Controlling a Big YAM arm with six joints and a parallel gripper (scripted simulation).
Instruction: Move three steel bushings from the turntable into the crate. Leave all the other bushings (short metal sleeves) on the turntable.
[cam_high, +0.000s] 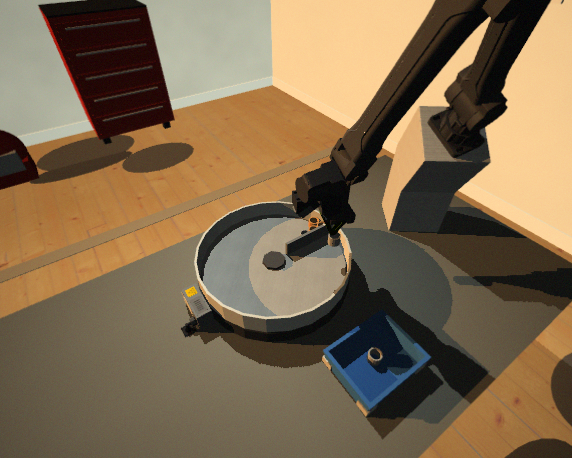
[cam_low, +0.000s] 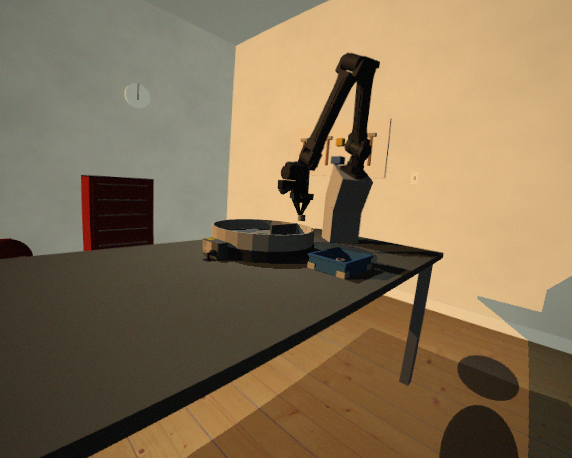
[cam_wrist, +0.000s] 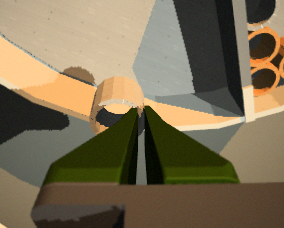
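- Over the turntable's two o'clock side, as the top view has it, comes the black gripper (cam_high: 334, 232) (cam_low: 301, 214) (cam_wrist: 141, 114), pointing down!
- Fingertips nearly together, and they're clamped on the wall of a short, hollow steel bushing (cam_high: 333, 241) (cam_low: 301, 218) (cam_wrist: 119, 90); the exterior view has that sleeve hanging above the rim.
- Below it, the round, pale-walled turntable (cam_high: 270, 325) (cam_low: 250, 242) (cam_wrist: 75, 97) carries a dark, flat divider (cam_high: 307, 242) (cam_low: 284, 229) (cam_wrist: 210, 50), running from near the hub toward two o'clock.
- Across that divider, between one and two o'clock, sit the orange ring-shaped bushings (cam_high: 314, 221) (cam_wrist: 263, 45), bunched by the wall; the wrist view crops the group, so no full count there.
- Down between four and five o'clock from the turntable, well apart from the gripper, waits the open blue rectangular crate (cam_high: 399, 383) (cam_low: 325, 265).
- One hollow steel sleeve (cam_high: 376, 353) (cam_low: 341, 259) is in there already, lying on the crate floor: one in, one in the grip!
- Out at eight o'clock, just beside the turntable, stands a small grey box with a yellow label (cam_high: 197, 302) (cam_low: 215, 247).
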